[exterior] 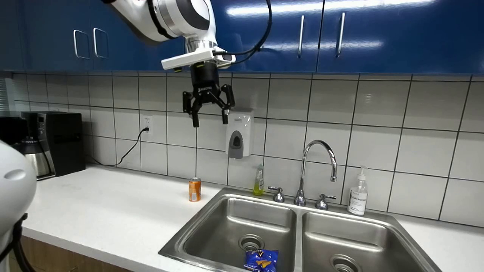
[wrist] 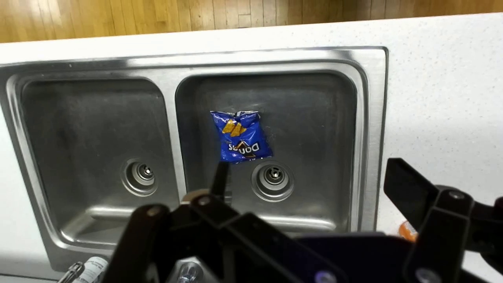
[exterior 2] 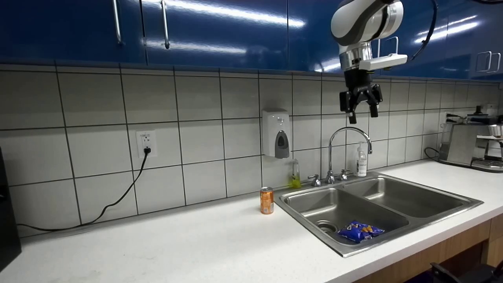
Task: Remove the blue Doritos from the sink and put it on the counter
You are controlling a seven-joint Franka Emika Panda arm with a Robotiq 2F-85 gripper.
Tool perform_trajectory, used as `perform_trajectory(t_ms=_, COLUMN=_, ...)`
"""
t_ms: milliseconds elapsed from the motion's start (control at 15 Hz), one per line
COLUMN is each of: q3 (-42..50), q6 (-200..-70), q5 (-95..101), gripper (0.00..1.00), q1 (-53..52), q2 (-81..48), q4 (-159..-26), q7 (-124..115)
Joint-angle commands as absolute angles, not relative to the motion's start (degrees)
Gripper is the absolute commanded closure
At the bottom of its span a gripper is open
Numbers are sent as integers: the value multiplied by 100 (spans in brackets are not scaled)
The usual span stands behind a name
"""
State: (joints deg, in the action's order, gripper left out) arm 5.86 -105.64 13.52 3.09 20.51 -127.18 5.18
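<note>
Nearest, in an exterior view, a white housing (exterior: 15, 185) is cut off by the left edge of the frame. The white surface (exterior: 102, 211) extends across the lower left.

The blue bag (exterior: 261, 260) is located in the sink (exterior: 234, 192), at the bottom of the frame, right of centre. It lies on the floor of the left basin (exterior: 215, 238), at the edge of the drain (exterior: 251, 238); whether it overlaps the drain cannot be told. The wrist view shows it whole, printed face up, just above mid-frame.

An orange can (exterior: 194, 189) stands upright on the surface, near the sink's left rim. The end effector (exterior: 210, 120) hangs upper centre, pointing down, well above the bag and apart from it. Its fingers (wrist: 408, 191) are spread wide.

At the sink's back rim stands the faucet (exterior: 300, 198), a handle (exterior: 278, 195) on its left and a second handle (exterior: 321, 203) on its right. A yellow-green bottle (exterior: 258, 183) is to the left of these, a pump bottle (exterior: 357, 200) to the right.

Farther back, a dispenser (exterior: 240, 134) is mounted on the tiled wall (exterior: 382, 147). Blue cabinets (exterior: 401, 41) cross the top of the frame. At far left, a black machine (exterior: 64, 141) sits on the surface; a cord (exterior: 130, 151) is plugged into the outlet (exterior: 147, 121).
</note>
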Motion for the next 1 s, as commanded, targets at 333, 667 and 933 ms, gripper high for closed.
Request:
perform_trajectory(t_ms=333, q3=770, q6=-10587, q5=1431, gripper=0, q1=658, q2=2139, q4=-13031, q7=425)
perform_trajectory(t_ms=667, q3=749, q6=-10887, q5=1433, gripper=0, q1=685, q2=1866, q4=-13185, q7=146)
perform_trajectory(t_ms=933, q3=763, q6=-11118, q5=1403, gripper=0, q1=703, q2=1663, q4=-13260, q7=-37)
